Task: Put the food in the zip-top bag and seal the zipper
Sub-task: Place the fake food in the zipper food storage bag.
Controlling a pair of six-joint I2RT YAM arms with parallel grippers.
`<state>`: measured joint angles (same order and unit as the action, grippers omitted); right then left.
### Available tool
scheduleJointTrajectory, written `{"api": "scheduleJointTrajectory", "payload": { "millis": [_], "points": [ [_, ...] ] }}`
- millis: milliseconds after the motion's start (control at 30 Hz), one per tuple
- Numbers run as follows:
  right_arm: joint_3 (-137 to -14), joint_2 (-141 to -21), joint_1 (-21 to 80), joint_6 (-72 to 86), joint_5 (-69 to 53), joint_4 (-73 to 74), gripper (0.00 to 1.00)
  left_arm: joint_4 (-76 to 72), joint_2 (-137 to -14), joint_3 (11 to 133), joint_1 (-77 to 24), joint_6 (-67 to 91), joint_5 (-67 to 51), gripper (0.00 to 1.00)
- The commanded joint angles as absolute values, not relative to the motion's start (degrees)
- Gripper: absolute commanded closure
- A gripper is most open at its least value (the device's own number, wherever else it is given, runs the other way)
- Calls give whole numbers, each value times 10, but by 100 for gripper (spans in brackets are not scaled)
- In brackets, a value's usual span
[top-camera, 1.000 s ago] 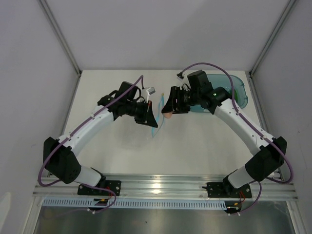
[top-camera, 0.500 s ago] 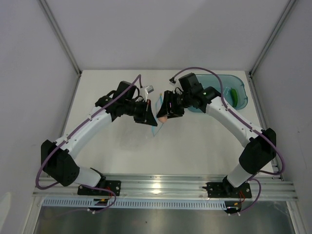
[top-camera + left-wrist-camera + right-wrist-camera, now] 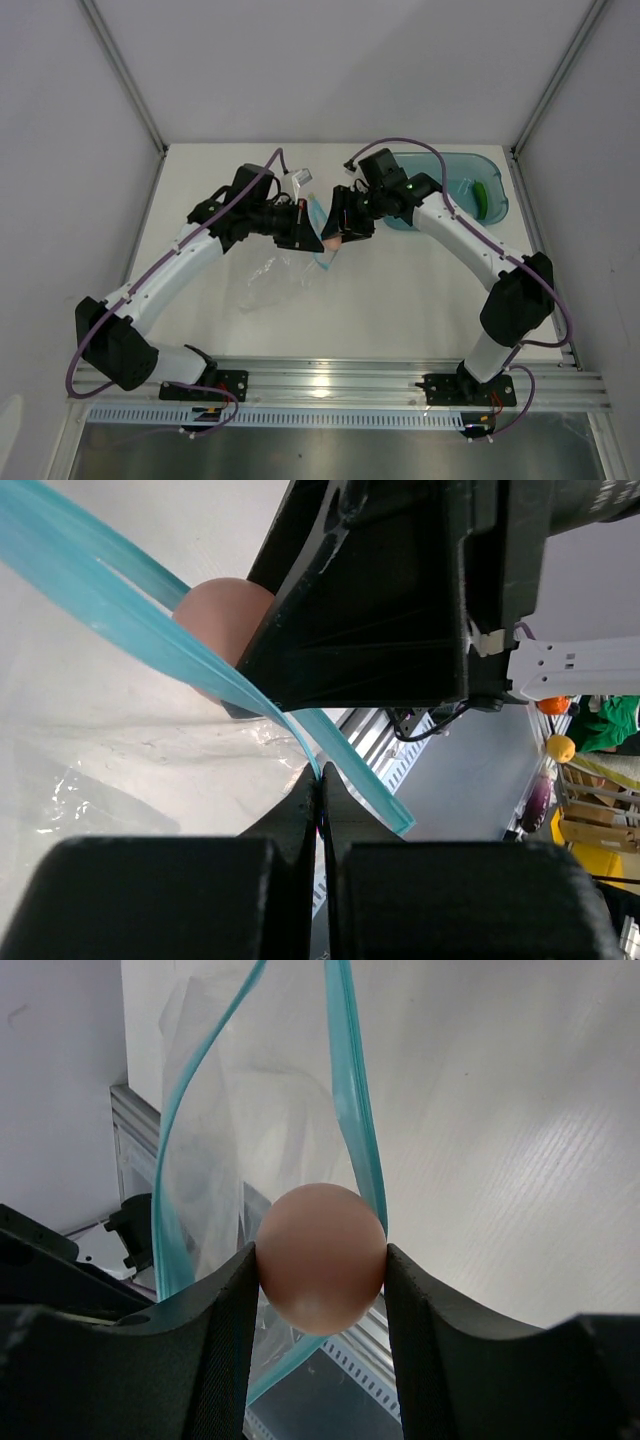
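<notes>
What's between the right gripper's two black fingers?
The peach-pink egg-shaped food piece, pinched by both fingers at the clear plastic zip-top bag's open mouth, seen in the right wrist view.

Peach-pink egg (image 3: 321, 1258) at the mouth of the clear bag (image 3: 272, 280) (blue zipper (image 3: 352, 1080) apart)

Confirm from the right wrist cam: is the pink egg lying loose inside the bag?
No: the pink egg is clamped between the fingers of the right gripper, at the open mouth of the zip-top bag.

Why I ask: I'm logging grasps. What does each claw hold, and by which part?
Left claw: the zip-top bag by its zipper strip. Right claw: the peach-pink egg, across its sides.
</notes>
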<state>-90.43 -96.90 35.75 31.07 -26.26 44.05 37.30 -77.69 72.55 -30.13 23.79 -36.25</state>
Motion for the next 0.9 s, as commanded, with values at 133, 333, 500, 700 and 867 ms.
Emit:
{"api": "scheduleJointTrajectory", "payload": {
  "millis": [133, 333, 500, 700, 867],
  "points": [
    [-940, -974, 361, 301, -293, 444, 94, 352, -761, 718, -298, 239, -358, 100],
    [-938, -981, 362, 288, -337, 440, 86, 349, -758, 709, -298, 236, -346, 99],
    [-939, -990, 362, 285, -345, 447, 55, 345, -752, 705, -298, 234, -347, 100],
    [-938, -992, 363, 278, -337, 461, 37, 342, -747, 702, -297, 232, -343, 100],
    [-940, -993, 364, 279, -332, 463, 32, 338, -748, 698, -298, 232, -346, 99]
  ]
}}
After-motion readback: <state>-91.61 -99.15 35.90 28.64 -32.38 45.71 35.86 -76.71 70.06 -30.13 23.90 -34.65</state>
